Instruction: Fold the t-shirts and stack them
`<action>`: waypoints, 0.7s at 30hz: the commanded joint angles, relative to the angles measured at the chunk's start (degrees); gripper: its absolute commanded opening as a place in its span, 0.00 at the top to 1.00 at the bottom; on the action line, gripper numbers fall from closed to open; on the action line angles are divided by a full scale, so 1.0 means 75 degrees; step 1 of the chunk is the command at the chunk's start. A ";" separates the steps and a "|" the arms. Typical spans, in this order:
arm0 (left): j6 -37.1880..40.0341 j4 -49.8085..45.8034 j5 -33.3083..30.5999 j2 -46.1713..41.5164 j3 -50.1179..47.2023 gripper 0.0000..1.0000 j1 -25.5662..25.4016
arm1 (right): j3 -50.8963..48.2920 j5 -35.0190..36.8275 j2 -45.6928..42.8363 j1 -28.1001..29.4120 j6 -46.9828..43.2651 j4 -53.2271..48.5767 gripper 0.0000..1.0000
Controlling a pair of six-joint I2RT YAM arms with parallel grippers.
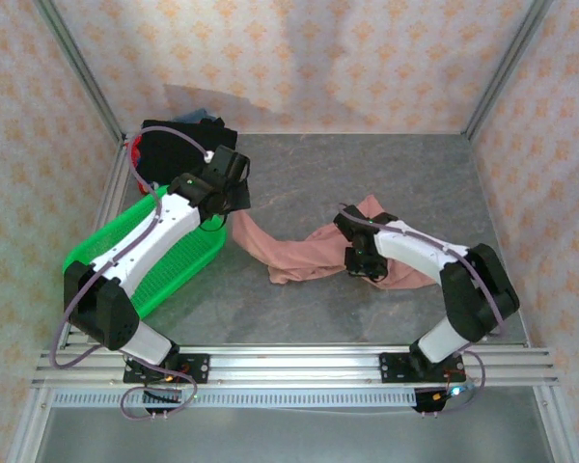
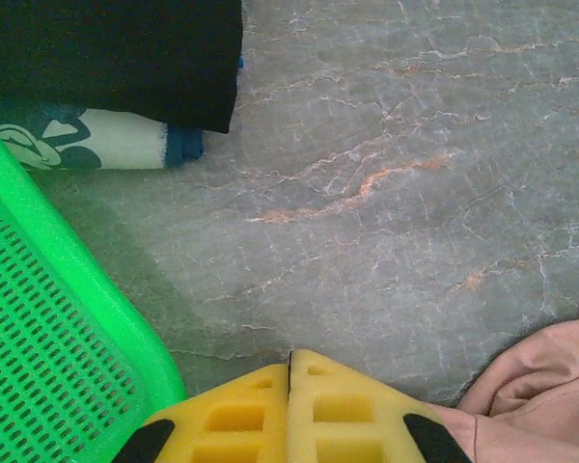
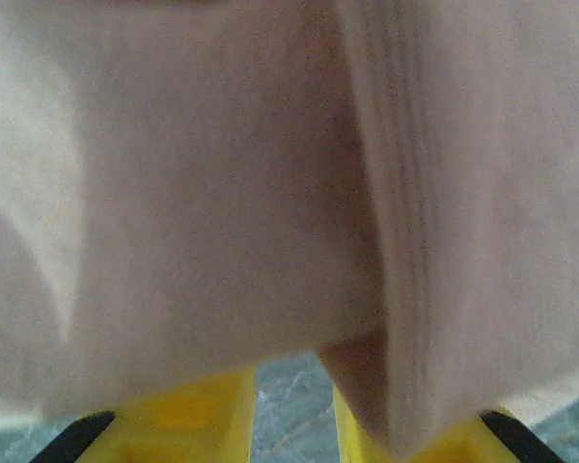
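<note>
The pink t-shirt (image 1: 304, 253) lies crumpled and stretched out across the middle of the table (image 1: 367, 174), not yet flat, so the job in hand looks like spreading it out before any fold can be made. The right pincer (image 3: 294, 410) is pressed low into the shirt's right-hand bulk. Its fingers stand slightly apart with bare table showing in the gap, and a ridge of cloth hangs against one finger, probably so that it can catch a layer. No firm hold on the cloth can be seen. The left pincer (image 2: 289, 386) is clenched tip to tip just beside the shirt's left corner. That cloth touches the side of one finger, but whether any of it is pinched cannot be told. The folded black shirt (image 2: 106, 48) rests on the blue-and-white patterned shirt (image 2: 96, 140) at the far left corner, out of the way, most likely as the pile that the pink one will join. The green basket (image 1: 106, 253) sits under the left arm.
</note>
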 commanded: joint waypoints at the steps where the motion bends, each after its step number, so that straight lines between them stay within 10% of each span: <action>1: 0.0155 0.0156 0.0032 -0.0164 -0.0127 1.00 0.0084 | 0.0298 0.0599 0.0267 0.0052 0.0277 0.0226 0.72; 21: 0.0248 0.0278 0.0177 -0.0259 -0.0362 1.00 0.0206 | 0.0715 0.0991 0.1263 0.0034 0.0463 0.0311 0.75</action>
